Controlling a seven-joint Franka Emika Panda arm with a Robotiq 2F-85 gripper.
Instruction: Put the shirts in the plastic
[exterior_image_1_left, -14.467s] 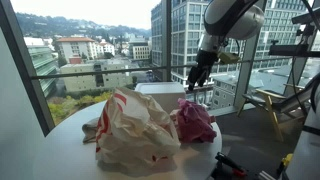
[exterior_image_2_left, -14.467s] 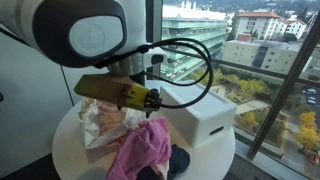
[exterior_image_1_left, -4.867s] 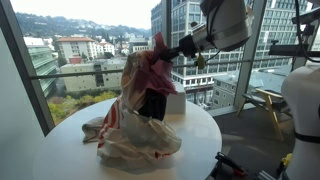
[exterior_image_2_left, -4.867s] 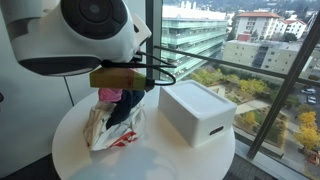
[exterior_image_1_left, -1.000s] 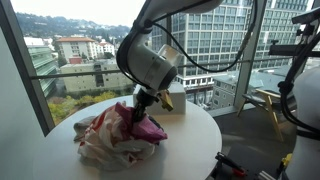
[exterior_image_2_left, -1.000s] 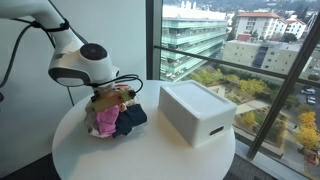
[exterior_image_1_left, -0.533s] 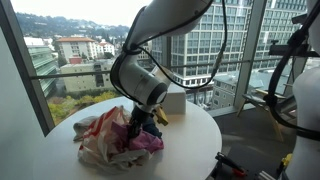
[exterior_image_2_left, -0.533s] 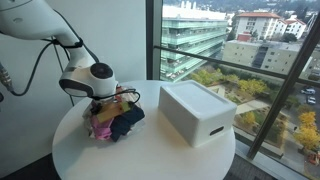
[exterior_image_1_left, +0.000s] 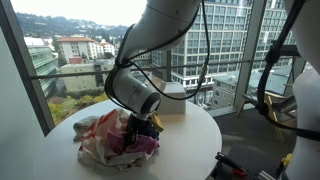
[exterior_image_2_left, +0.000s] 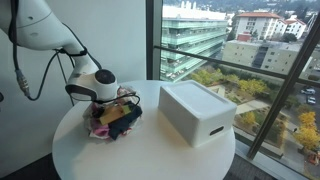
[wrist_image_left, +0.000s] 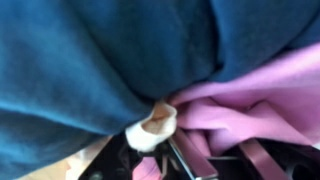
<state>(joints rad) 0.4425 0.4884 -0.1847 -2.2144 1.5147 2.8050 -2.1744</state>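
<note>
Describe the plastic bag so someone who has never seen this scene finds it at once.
On the round white table by the window sit a white box and, apart from it, a crumpled heap. The plastic bag is that heap: thin wrinkled white film with red print, pink and dark blue shirts bunched on it, unlike the smooth, rigid box.

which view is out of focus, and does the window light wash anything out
Wrist view: too close, soft, filled by the shirts. In an exterior view the windows backlight the arm, yet it still shows white; the bag reads clearly. In an exterior view the table is evenly lit, sharp.
</note>
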